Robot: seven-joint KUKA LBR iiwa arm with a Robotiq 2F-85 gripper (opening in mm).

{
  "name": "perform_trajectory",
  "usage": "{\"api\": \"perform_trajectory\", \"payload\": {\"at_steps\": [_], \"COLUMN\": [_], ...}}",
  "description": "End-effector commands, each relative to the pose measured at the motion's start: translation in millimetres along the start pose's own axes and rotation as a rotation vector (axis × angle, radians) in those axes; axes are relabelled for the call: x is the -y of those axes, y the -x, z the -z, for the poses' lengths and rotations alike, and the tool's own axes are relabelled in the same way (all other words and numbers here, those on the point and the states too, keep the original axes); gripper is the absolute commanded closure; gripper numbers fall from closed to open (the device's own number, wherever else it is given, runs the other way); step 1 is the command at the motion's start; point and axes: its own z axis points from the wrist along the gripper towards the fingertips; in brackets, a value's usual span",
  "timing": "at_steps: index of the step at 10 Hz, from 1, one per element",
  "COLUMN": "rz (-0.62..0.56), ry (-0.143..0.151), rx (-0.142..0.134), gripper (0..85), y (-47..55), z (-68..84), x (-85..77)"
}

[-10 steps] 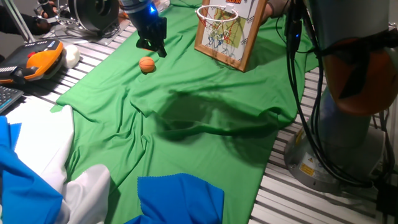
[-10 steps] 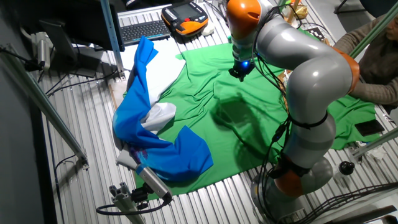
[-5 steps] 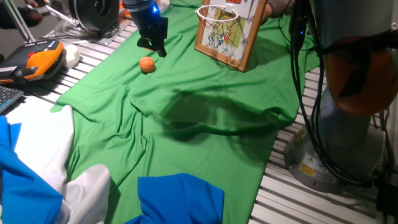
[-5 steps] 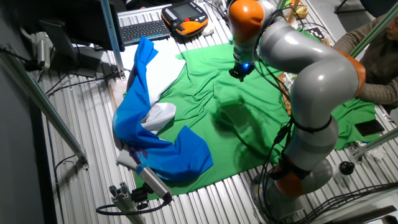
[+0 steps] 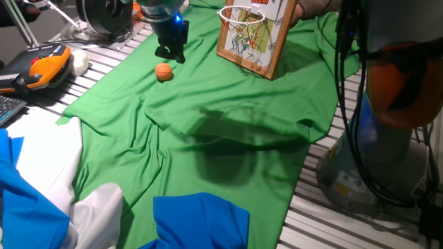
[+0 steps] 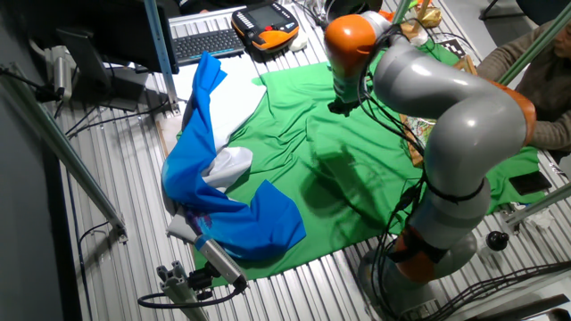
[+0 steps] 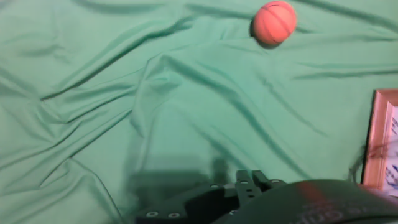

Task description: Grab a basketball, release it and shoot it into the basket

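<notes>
**Ball's just sitting on the green cloth, claw up above it with nothing in it**

Going left to right from where I'm standing: at the far left edge of the bench [image 5: 114, 59] there's an orange-and-black handheld controller [image 5: 43, 68] with a white ball [image 5: 80, 63] right beside it. Down in the near left corner there's a pile of blue cloth [image 5: 24, 200] and white cloth [image 5: 52, 162] bunched together, partly overlapping the green cloth [image 5: 208, 131] that covers most of the slatted top.

Next along, the basketball [image 5: 163, 72] is resting on the green cloth toward the far side, loose, nothing touching it. The claw [image 5: 170, 54] hangs just behind and slightly right of it, up off the cloth, not holding anything as far as I can see. How wide the fingers are spread I honestly can't tell; they're just a dark lump from here. In the hand view the basketball [image 7: 273, 23] sits near the top of the picture, with wrinkled cloth all around.

Right of that, the basket [image 5: 242, 17] stands on the cloth near the far edge, hoop and net on the front of its wooden-framed backboard [image 5: 252, 38], tilted back a bit. Well apart from the ball.

Far right is the arm's big grey base [image 5: 374, 159] with black cables [image 5: 346, 104] hanging down.
</notes>
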Motion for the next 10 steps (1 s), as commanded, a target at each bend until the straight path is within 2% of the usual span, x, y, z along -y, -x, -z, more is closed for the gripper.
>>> {"api": "perform_trajectory", "payload": {"at_steps": [1, 2, 3, 4, 5, 6, 7, 8, 10], "rz": [-0.016, -0.021, -0.016, -0.019, -0.016, -0.001, 0.007, 0.021, 0.03], "ry": [0.0, 0.017, 0.011, 0.014, 0.014, 0.015, 0.027, 0.031, 0.074], "rx": [-0.038, -0.039, -0.039, -0.053, -0.042, -0.051, -0.056, -0.047, -0.034], "gripper": [34.0, 34.0, 34.0, 34.0, 34.0, 34.0, 34.0, 34.0, 34.0], "y": [10.2, 26.8, 43.6, 59.3, 76.9, 92.7, 105.8, 116.1, 135.1], "z": [-3.2, -10.1, -18.6, -27.4, -37.2, -44.6, -50.9, -56.0, -67.9], "x": [5.9, 15.0, 24.0, 32.6, 40.1, 46.7, 54.3, 60.7, 70.5]}}
